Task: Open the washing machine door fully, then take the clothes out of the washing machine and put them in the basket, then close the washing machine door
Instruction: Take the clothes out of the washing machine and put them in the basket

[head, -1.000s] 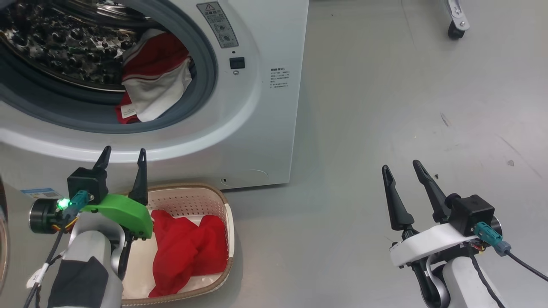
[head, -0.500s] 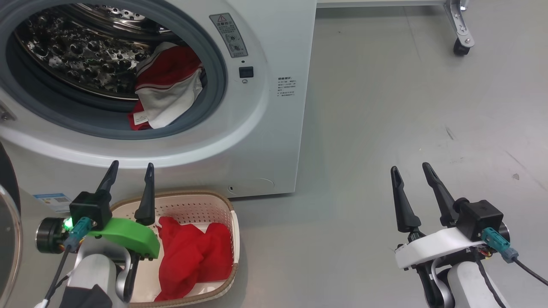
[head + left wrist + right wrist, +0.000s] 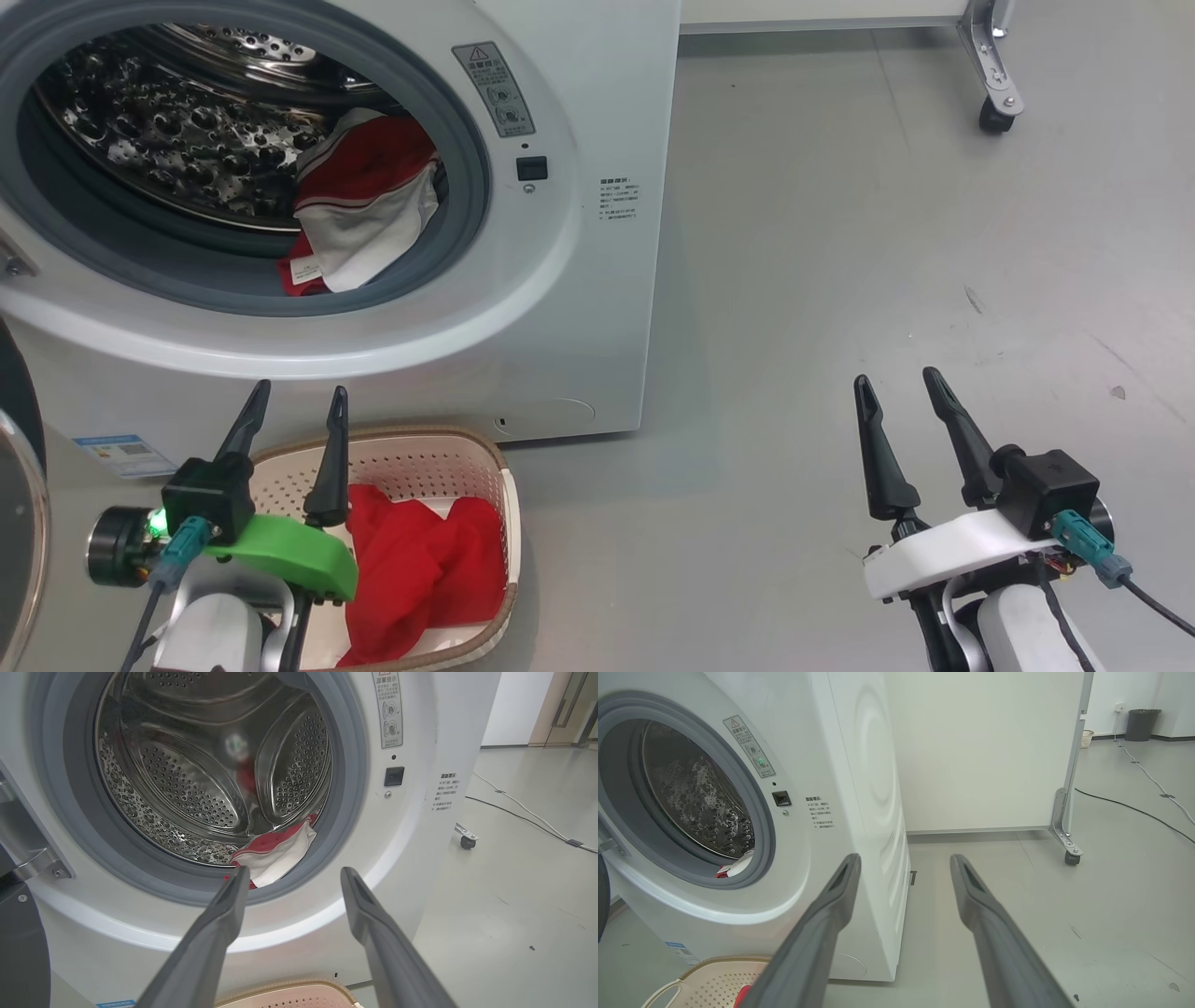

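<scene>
1. Left gripper [image 3: 301, 387] and right gripper [image 3: 894, 375] hover empty, fingers spread apart.
2. One red garment [image 3: 420, 560] lies crumpled in the basket [image 3: 495, 467], just before the washing machine [image 3: 597, 308].
3. More clothes [image 3: 364, 215] sag from the drum [image 3: 168, 140] onto the gasket [image 3: 233, 289]. They look soft, light and limp, and a raised fold near the rim looks the surest pinch.
</scene>
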### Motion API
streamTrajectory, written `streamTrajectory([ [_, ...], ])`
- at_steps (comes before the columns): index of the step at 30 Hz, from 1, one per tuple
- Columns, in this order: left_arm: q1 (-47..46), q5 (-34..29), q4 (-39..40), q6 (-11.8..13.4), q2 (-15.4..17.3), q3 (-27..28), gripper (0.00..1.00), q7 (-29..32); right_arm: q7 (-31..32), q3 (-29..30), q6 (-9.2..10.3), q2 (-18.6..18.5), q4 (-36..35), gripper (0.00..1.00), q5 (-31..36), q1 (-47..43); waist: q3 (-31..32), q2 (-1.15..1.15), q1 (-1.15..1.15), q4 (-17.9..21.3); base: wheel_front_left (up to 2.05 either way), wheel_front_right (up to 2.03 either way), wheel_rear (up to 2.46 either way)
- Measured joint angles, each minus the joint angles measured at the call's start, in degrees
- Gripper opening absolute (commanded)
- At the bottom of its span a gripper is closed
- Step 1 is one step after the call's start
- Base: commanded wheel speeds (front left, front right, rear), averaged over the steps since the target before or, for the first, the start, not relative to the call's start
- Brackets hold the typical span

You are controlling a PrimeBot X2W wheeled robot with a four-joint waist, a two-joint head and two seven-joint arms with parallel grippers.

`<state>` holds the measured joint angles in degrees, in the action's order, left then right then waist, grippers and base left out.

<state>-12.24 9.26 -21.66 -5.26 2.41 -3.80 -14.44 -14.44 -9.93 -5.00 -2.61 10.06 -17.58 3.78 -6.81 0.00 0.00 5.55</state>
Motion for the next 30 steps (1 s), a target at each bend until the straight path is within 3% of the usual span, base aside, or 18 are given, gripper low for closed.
streamTrajectory([
  [30, 3.2, 0.3, 4.7, 1.5, 0.0, -1.5, 1.00, 0.0, 0.0, -0.4, -0.45, 0.0, -0.2, 1.00, 0.0, -0.7, -0.2, 0.00, 0.00, 0.4, 0.00, 0.00, 0.00],
])
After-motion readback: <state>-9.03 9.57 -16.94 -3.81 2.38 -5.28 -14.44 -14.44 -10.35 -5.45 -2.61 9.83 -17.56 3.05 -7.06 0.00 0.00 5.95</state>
